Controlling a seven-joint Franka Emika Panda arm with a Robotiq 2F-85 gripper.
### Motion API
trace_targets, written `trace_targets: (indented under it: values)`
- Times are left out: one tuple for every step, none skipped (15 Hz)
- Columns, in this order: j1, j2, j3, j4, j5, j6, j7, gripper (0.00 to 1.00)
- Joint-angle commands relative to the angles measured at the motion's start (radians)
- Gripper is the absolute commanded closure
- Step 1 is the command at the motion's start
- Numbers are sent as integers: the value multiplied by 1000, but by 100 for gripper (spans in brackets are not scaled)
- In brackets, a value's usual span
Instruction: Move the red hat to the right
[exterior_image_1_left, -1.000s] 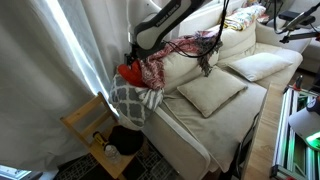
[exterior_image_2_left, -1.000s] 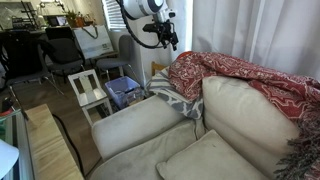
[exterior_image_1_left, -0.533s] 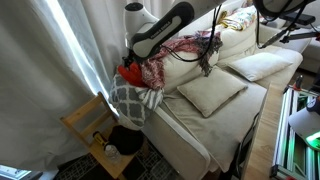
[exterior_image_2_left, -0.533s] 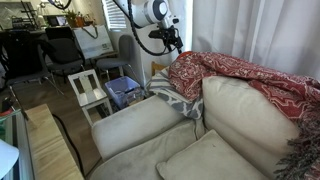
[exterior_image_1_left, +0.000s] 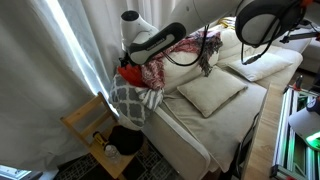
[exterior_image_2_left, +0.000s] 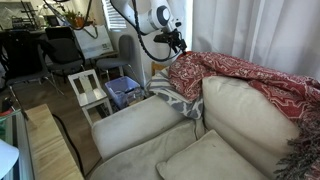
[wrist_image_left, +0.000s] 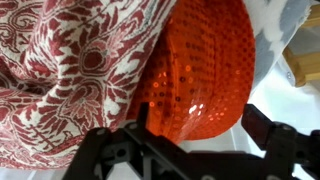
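Note:
The red hat (wrist_image_left: 200, 70) is a shiny bright red fabric mound that fills the middle of the wrist view, partly tucked under the red-and-white patterned blanket (wrist_image_left: 70, 60). In an exterior view the red hat (exterior_image_1_left: 128, 73) lies at the sofa arm's end by the curtain. My gripper (wrist_image_left: 200, 125) is open, with a finger on each side of the hat's lower edge, just above it. The gripper also shows in both exterior views (exterior_image_1_left: 126, 58) (exterior_image_2_left: 178, 42). From that other side the hat is hidden behind the blanket (exterior_image_2_left: 240, 75).
A grey-and-white checked cloth (exterior_image_1_left: 130, 100) hangs over the sofa arm below the hat. Beige cushions (exterior_image_1_left: 212, 92) lie on the seat. A wooden chair (exterior_image_1_left: 88, 122) stands beside the sofa, and a white chair (exterior_image_2_left: 90, 92) and a blue bin (exterior_image_2_left: 125, 92) stand nearby. A curtain (exterior_image_1_left: 60, 60) hangs close behind.
The arm has swung toward the sofa arm's end and lowered the gripper onto the hat's position. The hat and the blanket have not moved.

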Motion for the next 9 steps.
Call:
trace_targets:
  values:
    - [11,107,-49,156,-19,-56,75,38]
    - [14,119,-61,175,-25,-66,92,46]
    - [15,125,-68,190,-27,-82,107,54]
    - [18,129,-75,202,-31,-106,126,62]
    - [21,131,-80,213,-38,-130,140,69]
    - [24,127,-83,220,-43,-157,156,78]
    - [26,125,-84,231,-50,-185,168,84]
    - [29,124,-83,245,-56,-216,178,93]
    - [30,122,-76,256,-61,-241,179,99]
